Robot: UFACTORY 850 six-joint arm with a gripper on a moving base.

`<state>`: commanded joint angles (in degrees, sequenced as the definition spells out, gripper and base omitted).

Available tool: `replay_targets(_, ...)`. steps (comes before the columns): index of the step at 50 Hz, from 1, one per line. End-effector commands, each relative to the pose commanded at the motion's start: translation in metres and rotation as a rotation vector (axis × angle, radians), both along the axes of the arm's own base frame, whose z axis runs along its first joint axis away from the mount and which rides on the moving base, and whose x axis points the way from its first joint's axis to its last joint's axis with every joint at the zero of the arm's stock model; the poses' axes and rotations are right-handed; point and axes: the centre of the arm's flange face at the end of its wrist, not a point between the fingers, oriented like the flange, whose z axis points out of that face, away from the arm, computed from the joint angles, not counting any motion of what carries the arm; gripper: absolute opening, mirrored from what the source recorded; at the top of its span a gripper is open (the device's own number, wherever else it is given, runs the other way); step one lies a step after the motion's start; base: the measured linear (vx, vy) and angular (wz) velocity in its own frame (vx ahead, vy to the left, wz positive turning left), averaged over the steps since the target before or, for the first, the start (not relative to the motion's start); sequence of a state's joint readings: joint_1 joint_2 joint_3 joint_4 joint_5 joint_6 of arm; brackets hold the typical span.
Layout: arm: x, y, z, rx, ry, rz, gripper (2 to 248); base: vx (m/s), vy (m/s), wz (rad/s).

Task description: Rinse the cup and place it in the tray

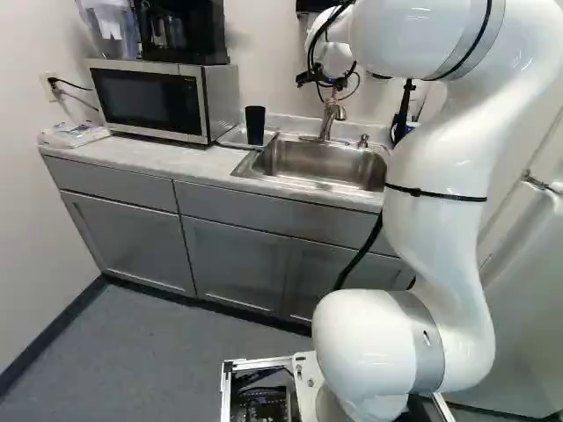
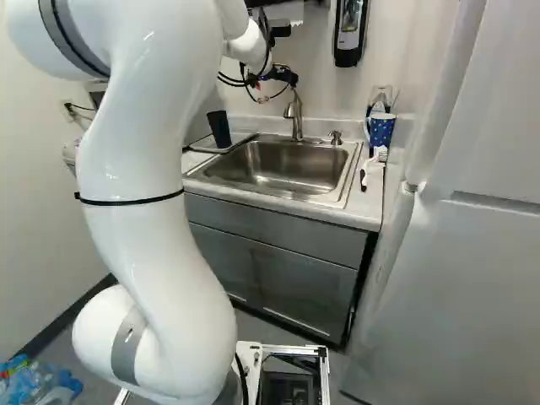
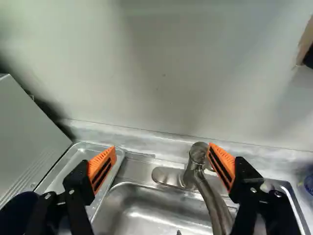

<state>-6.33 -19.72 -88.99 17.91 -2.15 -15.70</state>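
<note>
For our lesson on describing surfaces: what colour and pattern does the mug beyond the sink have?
The mug is blue with small pale dots, clearest in the right base view.

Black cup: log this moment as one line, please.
hand open, empty | black cup upright in tray, ungripped | faucet over sink, ahead of hand | rinsed: cannot tell

A silver microwave (image 1: 149, 98) stands on the pale table (image 1: 132, 152), carrying a black appliance (image 1: 185, 33) and, beside it, a clear plastic container (image 1: 107, 31). Left of the microwave in the left base view lies a plastic packet (image 1: 75, 134), below a wall outlet (image 1: 48, 86). Gray cabinets (image 1: 127, 242) run underneath. In the right base view, a blue dotted mug (image 2: 382, 129) stands upright near a brush (image 2: 369, 166) lying on the table, a black dispenser (image 2: 350, 29) hangs on the wall, a white refrigerator (image 2: 464, 270) fills the right, and plastic bottles (image 2: 42, 384) sit at the lower left.
</note>
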Motion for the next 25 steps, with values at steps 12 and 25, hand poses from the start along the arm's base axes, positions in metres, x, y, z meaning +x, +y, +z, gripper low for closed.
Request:
replay_targets(12, -0.003, 0.015, 0.006, -0.013, -0.058, 0.005, 247, 0.0, 0.0, 0.0)
replay_targets(25, -0.021, 0.031, 0.01, -0.016, -0.073, 0.023, 247, 0.0, 0.0, 0.0)
